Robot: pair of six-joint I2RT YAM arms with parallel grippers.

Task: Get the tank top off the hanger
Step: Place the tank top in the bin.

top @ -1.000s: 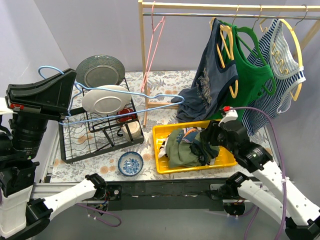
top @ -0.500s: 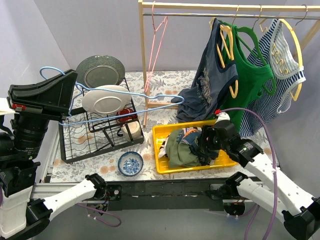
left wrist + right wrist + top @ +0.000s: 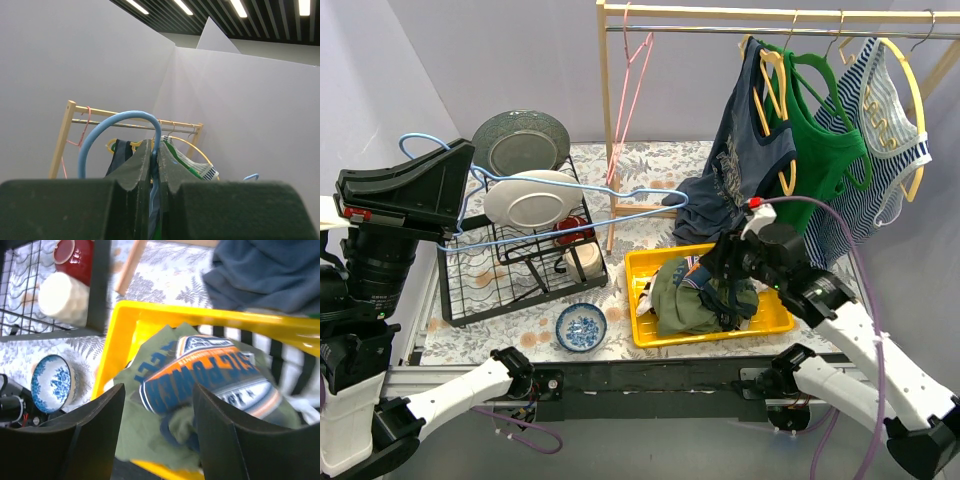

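Note:
My left gripper (image 3: 460,165) is raised at the left, shut on the neck of a bare blue wire hanger (image 3: 650,190). In the left wrist view the hanger's hook (image 3: 120,117) curls above the closed left gripper (image 3: 155,150). An olive tank top (image 3: 680,300) with an orange and blue print lies crumpled in the yellow bin (image 3: 645,262). My right gripper (image 3: 720,272) hovers just above it. In the right wrist view the right gripper (image 3: 159,390) is open, with the tank top (image 3: 150,425) below and nothing between the fingers.
A black dish rack (image 3: 520,275) with plates stands at the left, a blue patterned bowl (image 3: 581,327) in front of it. The wooden rail (image 3: 770,14) carries navy (image 3: 745,150), green (image 3: 830,150) and striped (image 3: 885,120) tops on hangers, plus a bare pink hanger (image 3: 630,80).
My right gripper has moved left and a little back over the bin, and its jaws have widened. The left gripper and blue hanger have hardly moved.

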